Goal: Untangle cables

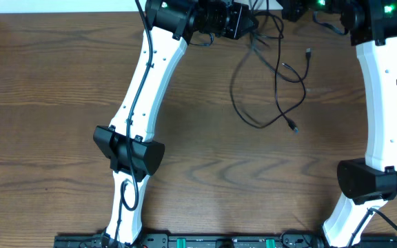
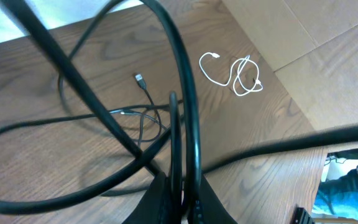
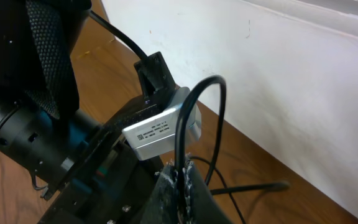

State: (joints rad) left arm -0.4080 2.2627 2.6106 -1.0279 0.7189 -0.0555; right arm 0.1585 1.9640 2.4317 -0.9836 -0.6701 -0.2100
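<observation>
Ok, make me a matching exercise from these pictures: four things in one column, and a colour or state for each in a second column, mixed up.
Things:
1. white cable
2. left gripper
3. black cables
4. table

States:
A. brown wood grain
B. wide loose loops
C. closed on a dark cord
D. small coil, lying free

Pairs: 1-D, 2-C, 3-B, 4-A

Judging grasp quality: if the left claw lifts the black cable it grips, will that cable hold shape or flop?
Likely floppy: the black cable arcs away from the left claw in loose curves. Probably light, since it is thin. It crosses other strands lying below, so those may drag along.
</observation>
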